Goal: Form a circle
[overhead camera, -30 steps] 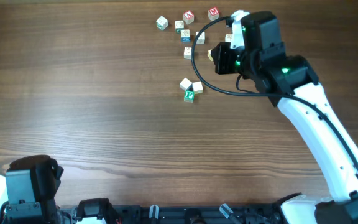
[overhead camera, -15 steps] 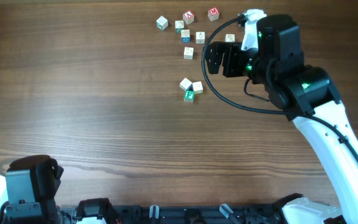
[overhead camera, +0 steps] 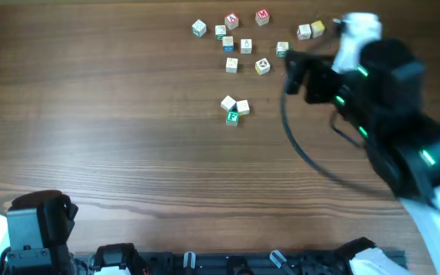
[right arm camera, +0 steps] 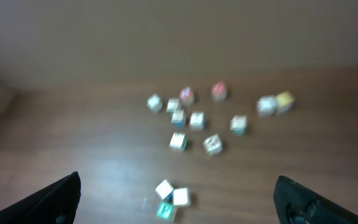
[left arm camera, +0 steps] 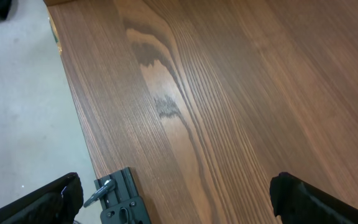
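Note:
The circle (overhead camera: 234, 108) is a tight cluster of three tiny alphabet cubes, two pale-faced and one green-faced, in the middle of the table. In the right wrist view the same cluster (right arm camera: 172, 199) lies low in the frame between my fingers. My right gripper (overhead camera: 295, 75) hovers open and empty to the right of it, blurred by motion. It shows wide open in its own view (right arm camera: 176, 185). My left gripper (left arm camera: 176, 200) stands open over bare wood at the table's near left corner, holding nothing.
Several loose letter cubes (overhead camera: 231, 43) are scattered along the far edge, with a yellowish cube (overhead camera: 262, 66) nearest the cluster and two more (overhead camera: 311, 30) at the far right. The table's edge and a metal bracket (left arm camera: 120, 202) lie under my left wrist.
My right gripper opened, uncovered a yellowish cube on the table above the cluster, and pulled back to the right. Two far-right cubes are uncovered. The left arm has not moved.

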Available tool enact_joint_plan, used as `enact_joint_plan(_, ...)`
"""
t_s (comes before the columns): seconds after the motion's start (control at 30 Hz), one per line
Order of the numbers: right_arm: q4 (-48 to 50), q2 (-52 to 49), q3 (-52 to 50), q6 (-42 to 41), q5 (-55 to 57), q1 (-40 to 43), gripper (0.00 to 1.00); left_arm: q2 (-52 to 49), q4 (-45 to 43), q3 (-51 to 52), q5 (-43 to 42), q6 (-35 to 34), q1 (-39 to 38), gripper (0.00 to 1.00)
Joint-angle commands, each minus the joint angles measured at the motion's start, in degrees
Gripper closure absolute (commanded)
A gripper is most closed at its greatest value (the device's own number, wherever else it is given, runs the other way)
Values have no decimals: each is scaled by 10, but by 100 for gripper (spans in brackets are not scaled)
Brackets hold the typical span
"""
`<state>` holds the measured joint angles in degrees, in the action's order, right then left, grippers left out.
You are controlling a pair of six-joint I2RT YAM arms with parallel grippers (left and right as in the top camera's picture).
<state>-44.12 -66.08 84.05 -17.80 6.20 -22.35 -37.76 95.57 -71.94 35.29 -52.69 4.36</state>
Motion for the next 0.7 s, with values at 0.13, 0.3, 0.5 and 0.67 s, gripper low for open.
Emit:
enact_joint_plan(0.13,-20,164,-59,43,127,22,0,1,-1,0,1,-7,4,0)
enact_joint_plan(0.3,191,313,-305,45,29,119,0,1,-1,0,1,-7,4,0)
enact_joint_plan(0.5,431,531,-585,41,-97,218,0,1,-1,0,1,-7,4,0)
enact_joint_plan(0.67,575,657,-713,45,-77,222,0,1,-1,0,2,-7,4,0)
